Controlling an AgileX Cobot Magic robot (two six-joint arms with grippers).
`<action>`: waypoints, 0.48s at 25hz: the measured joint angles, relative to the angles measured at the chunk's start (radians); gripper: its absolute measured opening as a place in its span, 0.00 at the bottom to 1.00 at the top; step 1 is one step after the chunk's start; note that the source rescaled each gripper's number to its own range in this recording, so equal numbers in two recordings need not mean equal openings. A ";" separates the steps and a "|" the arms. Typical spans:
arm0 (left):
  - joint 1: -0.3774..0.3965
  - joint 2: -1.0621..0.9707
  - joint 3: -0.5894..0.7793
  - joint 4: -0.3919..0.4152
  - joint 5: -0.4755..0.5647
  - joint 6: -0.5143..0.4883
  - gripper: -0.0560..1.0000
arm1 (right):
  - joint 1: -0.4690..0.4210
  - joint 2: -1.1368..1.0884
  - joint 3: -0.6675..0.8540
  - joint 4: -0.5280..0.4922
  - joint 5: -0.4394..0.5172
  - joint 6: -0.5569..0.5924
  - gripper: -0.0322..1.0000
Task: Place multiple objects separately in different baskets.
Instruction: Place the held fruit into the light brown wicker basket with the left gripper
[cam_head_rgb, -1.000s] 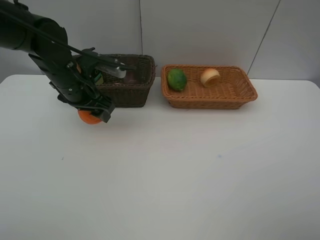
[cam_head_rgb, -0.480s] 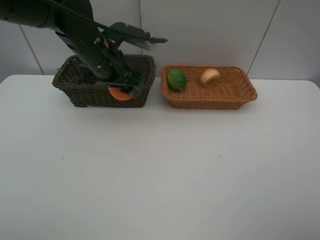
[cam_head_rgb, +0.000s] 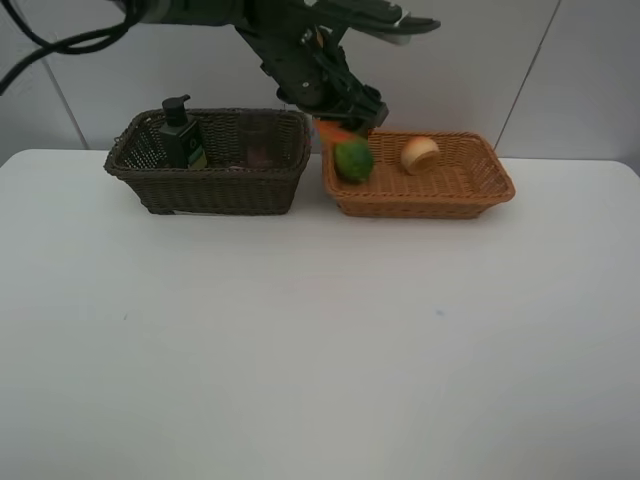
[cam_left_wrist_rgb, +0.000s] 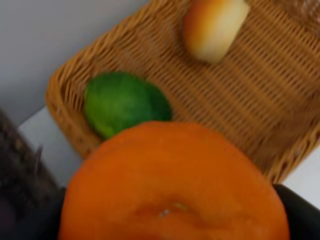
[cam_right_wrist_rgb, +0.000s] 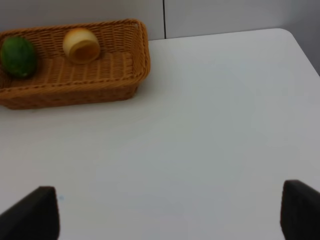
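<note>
the left gripper hangs in the upper middle of the high view, over the near-left end of the light orange-tan basket, and it is clamped on the orange tangerine. from the left wrist camera the tangerine fills the lower half of the picture, with dark gripper parts just showing at both lower corners.

right below it in the tan basket lies the green oval fruit, at the left end, and the light tan bread roll sits further right toward the back wall. the tangerine looks just above the green fruit; whether they touch i cannot tell.

the dark brown basket stands just left of the tan one on the white surface, the two nearly touching at their near ends. in its left part the dark green pump bottle stands upright. something pinkish shows faintly inside its right part, too dim to name.

the right gripper does not show in the high view; in its own wrist picture two dark fingertips stand wide apart in the lower corners with nothing between them, over bare surface, well away from the tan basket in the upper left.
</note>
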 joint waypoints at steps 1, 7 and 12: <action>-0.005 0.025 -0.031 0.000 -0.008 0.000 0.93 | 0.000 0.000 0.000 0.000 0.000 0.000 0.95; -0.040 0.159 -0.175 -0.026 -0.099 0.000 0.93 | 0.000 0.000 0.000 0.000 0.000 0.000 0.95; -0.049 0.245 -0.242 -0.029 -0.187 0.000 0.93 | 0.000 0.000 0.000 0.000 0.000 0.000 0.95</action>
